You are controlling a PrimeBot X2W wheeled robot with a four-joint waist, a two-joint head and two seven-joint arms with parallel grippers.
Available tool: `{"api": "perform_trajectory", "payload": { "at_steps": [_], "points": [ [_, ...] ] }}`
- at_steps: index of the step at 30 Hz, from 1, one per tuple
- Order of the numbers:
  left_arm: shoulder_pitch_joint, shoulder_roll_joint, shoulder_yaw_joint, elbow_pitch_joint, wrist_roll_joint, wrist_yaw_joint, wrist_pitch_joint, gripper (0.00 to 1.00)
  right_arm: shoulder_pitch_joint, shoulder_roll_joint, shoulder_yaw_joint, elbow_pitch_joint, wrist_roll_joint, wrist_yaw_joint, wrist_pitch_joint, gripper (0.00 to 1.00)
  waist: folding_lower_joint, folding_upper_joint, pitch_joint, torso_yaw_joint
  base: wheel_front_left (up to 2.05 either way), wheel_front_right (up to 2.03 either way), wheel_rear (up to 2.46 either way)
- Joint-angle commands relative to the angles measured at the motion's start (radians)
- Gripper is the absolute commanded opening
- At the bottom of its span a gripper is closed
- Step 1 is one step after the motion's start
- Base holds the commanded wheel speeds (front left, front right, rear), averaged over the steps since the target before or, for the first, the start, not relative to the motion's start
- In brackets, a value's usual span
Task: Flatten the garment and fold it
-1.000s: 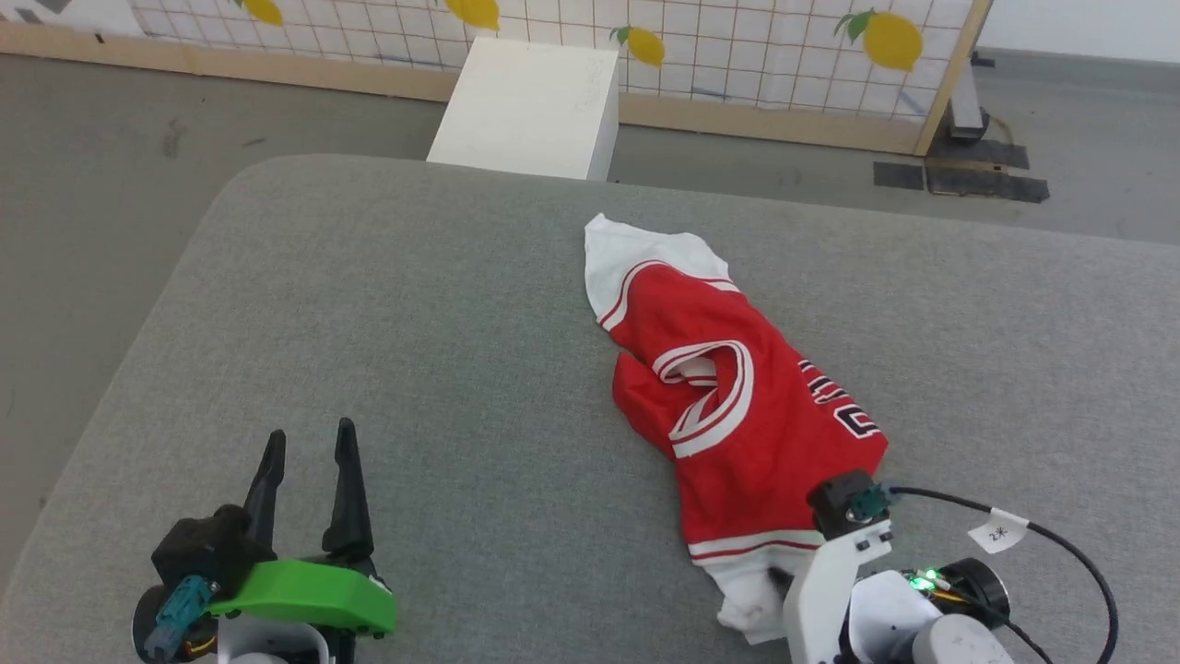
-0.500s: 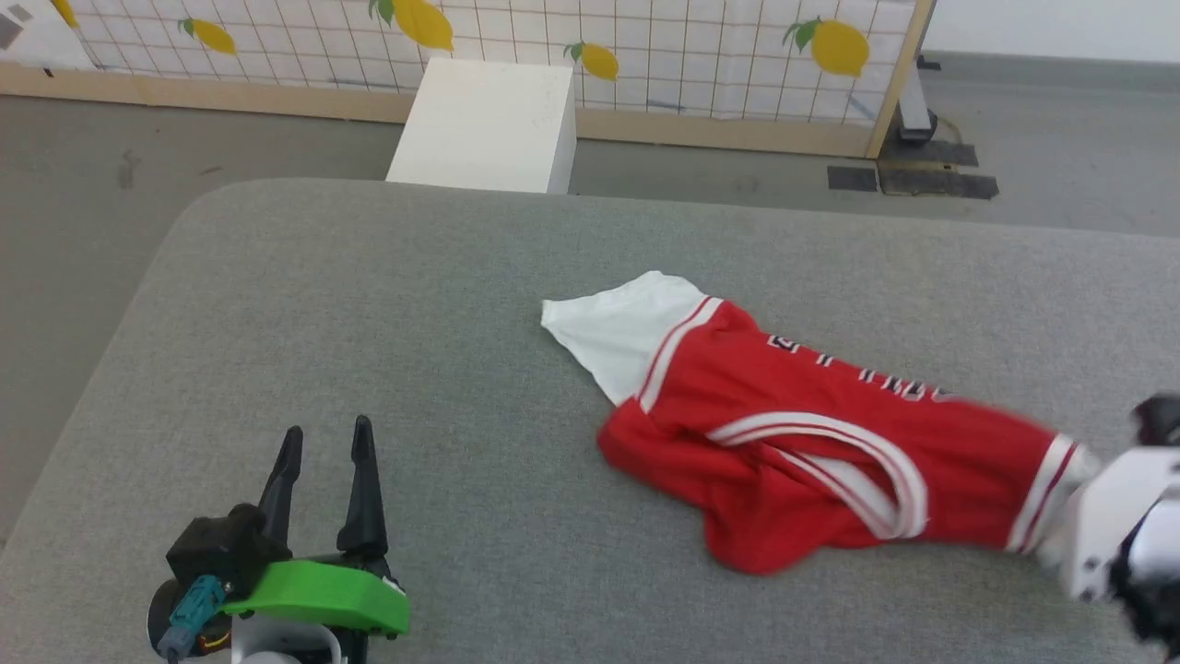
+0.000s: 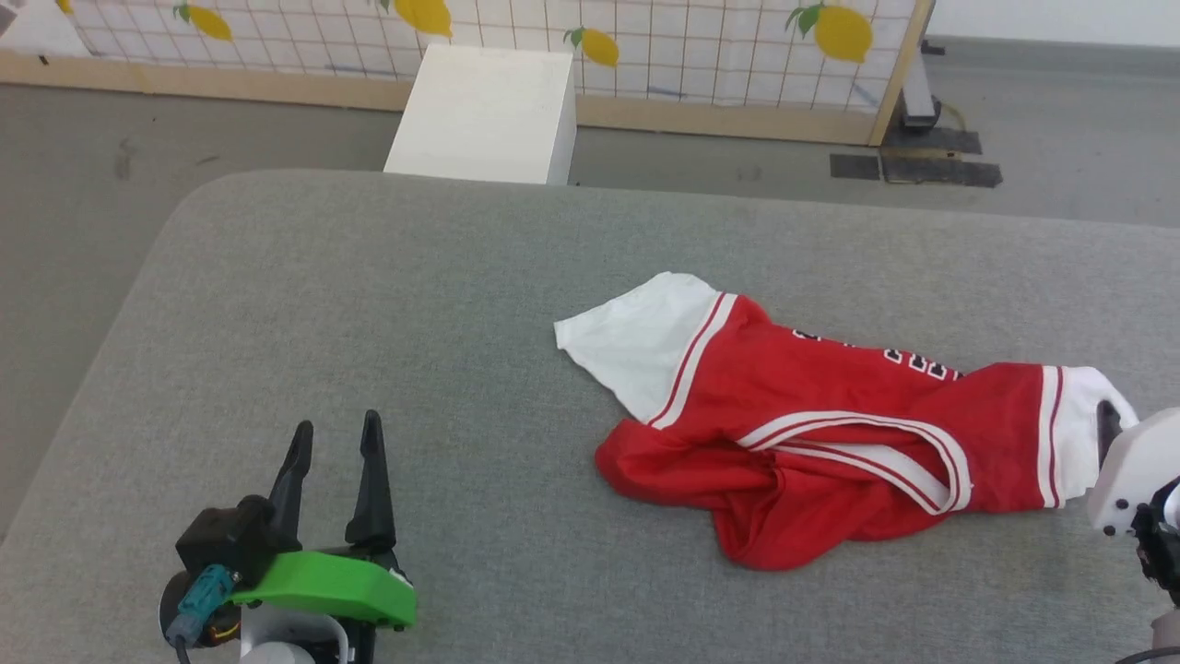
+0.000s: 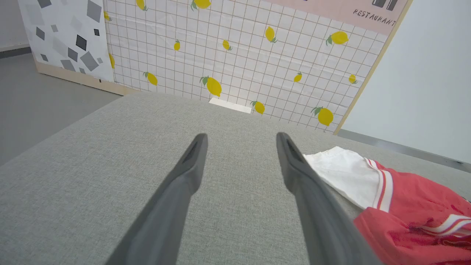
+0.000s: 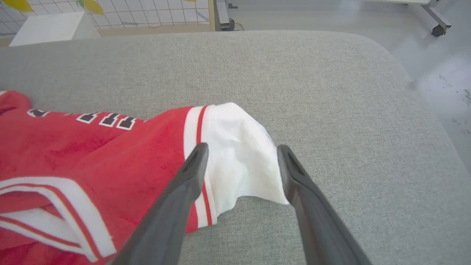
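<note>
The garment (image 3: 830,433) is a red jersey with white sleeves, lying rumpled and stretched sideways across the right half of the grey padded table (image 3: 369,304). One white sleeve (image 3: 641,341) points left; the striped collar (image 3: 876,452) faces the front. The other white sleeve (image 5: 239,158) lies on the table under my right gripper (image 5: 242,147), whose fingers stand apart on either side of it without pinching it. At the right edge of the head view a dark finger (image 3: 1104,429) rests by that sleeve. My left gripper (image 3: 336,424) hovers open near the front left, well clear of the garment (image 4: 404,206).
A white box (image 3: 484,115) stands on the floor behind the table, in front of a lemon-print panel (image 3: 645,37). The table's rounded right corner (image 5: 404,73) is close to the right gripper. Bare table surface spreads left of the garment.
The right gripper pulled a sleeve to the right, stretching the garment out sideways, then opened and let the sleeve drop. The head camera shifted. The left gripper stayed put.
</note>
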State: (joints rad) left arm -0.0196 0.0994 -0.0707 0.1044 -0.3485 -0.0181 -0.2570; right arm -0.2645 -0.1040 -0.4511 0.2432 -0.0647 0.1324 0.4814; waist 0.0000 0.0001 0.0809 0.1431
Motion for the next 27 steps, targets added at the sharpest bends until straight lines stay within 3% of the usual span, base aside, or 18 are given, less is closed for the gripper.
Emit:
{"api": "perform_trajectory", "payload": {
  "at_steps": [1,8,11,17,22,27],
  "points": [
    [-0.005,-0.005,0.004,0.003,0.006,-0.01,-0.005,1.0,0.001,0.014,-0.011,-0.021,0.023,-0.002,-0.038,1.0,0.0,-0.0001,-0.013,-0.012,0.0,0.0,0.0],
    [-0.004,-0.012,0.001,0.016,0.007,-0.018,-0.005,1.0,0.107,0.052,-0.028,-0.141,0.151,-0.002,-0.196,1.0,0.0,-0.0001,-0.048,-0.044,0.0,0.0,0.0],
    [-0.008,-0.016,-0.002,0.021,-0.001,-0.021,-0.005,1.0,0.177,0.053,-0.012,-0.144,0.256,-0.002,-0.234,1.0,0.0,-0.0001,-0.059,-0.064,0.0,0.0,0.0],
    [-0.06,-0.027,-0.02,0.036,-0.03,-0.017,0.021,1.0,0.261,0.054,0.034,-0.131,0.354,-0.002,-0.294,1.0,0.0,-0.0001,-0.055,-0.116,0.0,0.0,0.0],
    [-0.208,-0.027,-0.038,0.098,-0.045,0.01,0.172,1.0,0.267,0.054,0.07,-0.129,0.378,-0.002,-0.314,1.0,0.0,-0.0001,-0.014,-0.155,0.0,0.0,0.0],
    [-0.44,0.002,-0.074,0.246,-0.047,0.034,0.461,1.0,0.228,0.054,0.1,-0.147,0.37,-0.002,-0.314,1.0,0.0,-0.0001,0.058,-0.193,0.0,0.0,0.0]
  ]
}}
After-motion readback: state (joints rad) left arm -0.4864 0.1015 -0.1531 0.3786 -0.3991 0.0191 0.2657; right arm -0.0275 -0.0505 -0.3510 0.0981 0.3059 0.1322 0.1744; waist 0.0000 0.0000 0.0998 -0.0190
